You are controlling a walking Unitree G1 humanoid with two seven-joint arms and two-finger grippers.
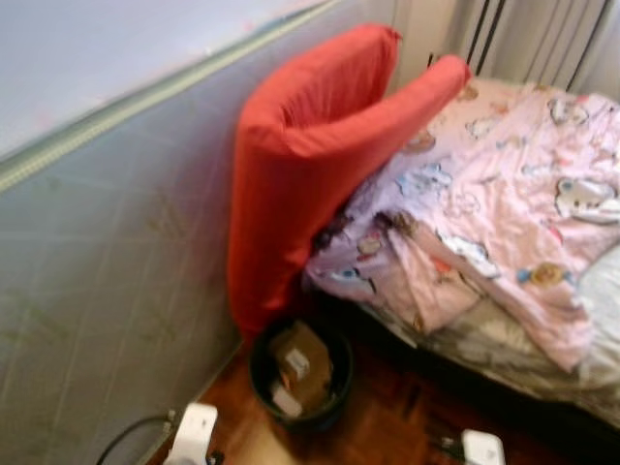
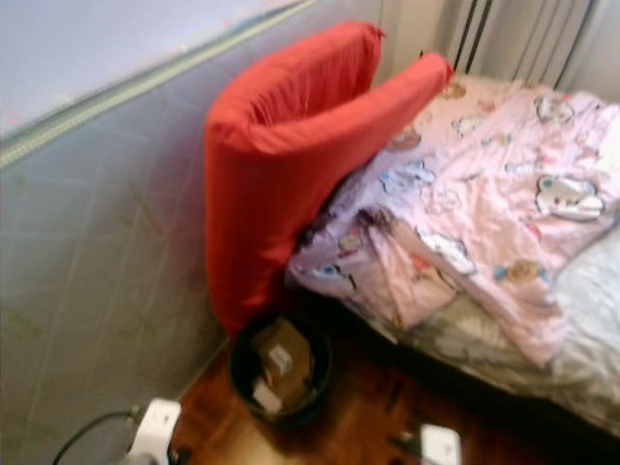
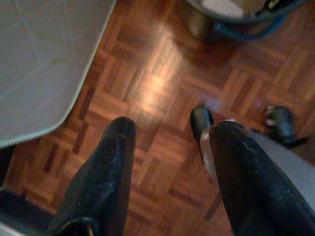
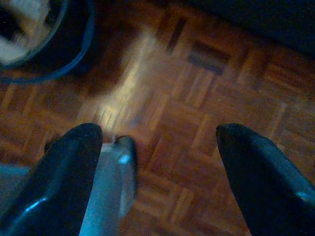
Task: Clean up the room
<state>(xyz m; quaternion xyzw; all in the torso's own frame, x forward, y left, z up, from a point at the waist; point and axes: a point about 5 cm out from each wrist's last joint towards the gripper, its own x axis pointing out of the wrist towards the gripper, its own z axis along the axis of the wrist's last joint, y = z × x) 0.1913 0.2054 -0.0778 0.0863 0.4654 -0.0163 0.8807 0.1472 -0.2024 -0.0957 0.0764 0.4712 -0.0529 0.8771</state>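
A dark round bin [image 1: 301,373] stands on the parquet floor at the foot of a folded red cushion [image 1: 310,165]; cardboard and paper scraps [image 1: 298,363] lie inside it. A rumpled pink quilt with cartoon prints [image 1: 494,213] covers the bed on the right. My left gripper [image 3: 170,147] hangs open above bare parquet, its fingers [image 3: 106,182] wide apart. My right gripper [image 4: 160,147] is open too, above the floor near the bin [image 4: 44,42]. The white tops of both arms [image 1: 192,434] peek in at the bottom of the eye views.
A grey mattress [image 1: 107,252] leans upright along the left, its edge [image 3: 44,64] close to my left arm. Curtains [image 1: 542,44] hang behind the bed. The bed's dark base [image 1: 504,397] borders the floor on the right. A black cable [image 1: 131,436] runs by the left arm.
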